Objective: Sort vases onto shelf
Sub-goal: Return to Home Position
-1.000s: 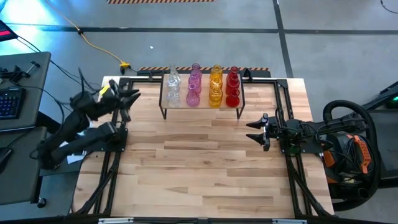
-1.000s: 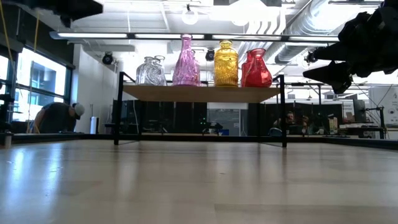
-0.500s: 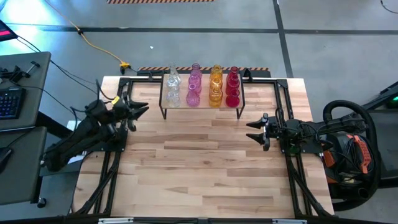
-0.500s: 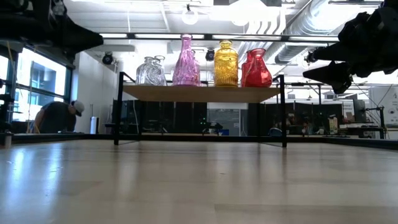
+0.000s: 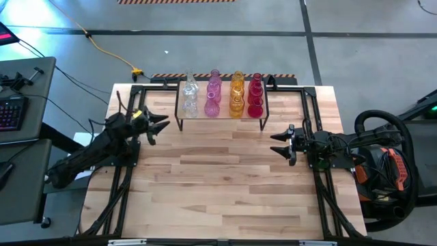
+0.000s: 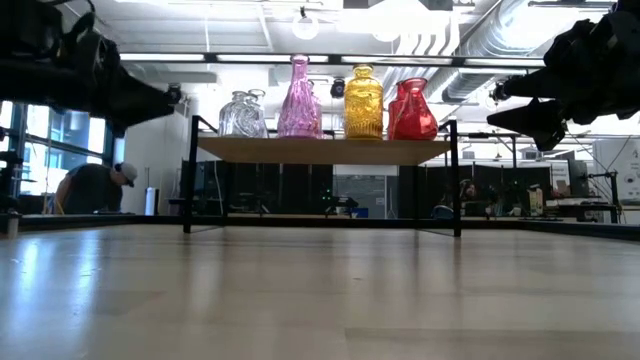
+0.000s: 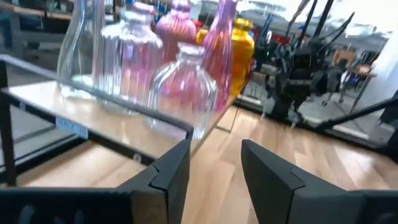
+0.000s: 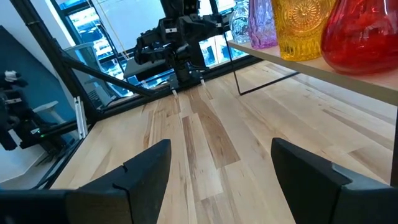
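Vases on shelf, 12 o'clock. Left gripper, 10 o'clock, fingers spread; right gripper, 3 o'clock, seemingly spread.

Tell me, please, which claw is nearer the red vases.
Right. The right claw hovers close by the red vases, off their end of the row; the left claw is off the far end, past the clear vases.

Bright ceiling lamps glare overhead; my tabletop gleams with soft reflections, and the backlit vases glow on the shelf.
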`<control>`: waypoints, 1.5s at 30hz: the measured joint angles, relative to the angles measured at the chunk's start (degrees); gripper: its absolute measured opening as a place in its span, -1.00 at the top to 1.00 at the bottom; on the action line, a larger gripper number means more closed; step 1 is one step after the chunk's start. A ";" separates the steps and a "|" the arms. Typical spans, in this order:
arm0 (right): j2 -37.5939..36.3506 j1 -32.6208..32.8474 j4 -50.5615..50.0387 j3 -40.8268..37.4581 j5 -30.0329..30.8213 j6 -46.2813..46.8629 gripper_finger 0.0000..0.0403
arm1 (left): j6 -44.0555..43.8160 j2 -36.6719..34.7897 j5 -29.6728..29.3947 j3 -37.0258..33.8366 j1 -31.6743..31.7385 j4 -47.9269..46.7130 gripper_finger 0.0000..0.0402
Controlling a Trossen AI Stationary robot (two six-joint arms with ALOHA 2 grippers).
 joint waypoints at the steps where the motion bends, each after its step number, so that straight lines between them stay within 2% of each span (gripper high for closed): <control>1: 0.00 0.02 -0.02 -0.02 0.00 0.00 -0.30 | -0.68 0.20 0.15 -0.31 0.00 1.38 0.31; 5: 0.02 0.01 -0.02 -0.02 0.00 0.00 -0.30 | -0.82 0.33 -0.08 -1.47 0.00 4.78 0.28; 14: 0.02 0.01 -0.02 -0.02 0.00 0.00 -0.30 | 0.93 0.30 -6.50 -2.11 0.00 5.79 0.10; 45: 0.00 -1.21 -2.21 -0.02 0.02 0.00 -0.30 | 1.47 0.06 -6.71 -2.11 0.02 5.74 0.08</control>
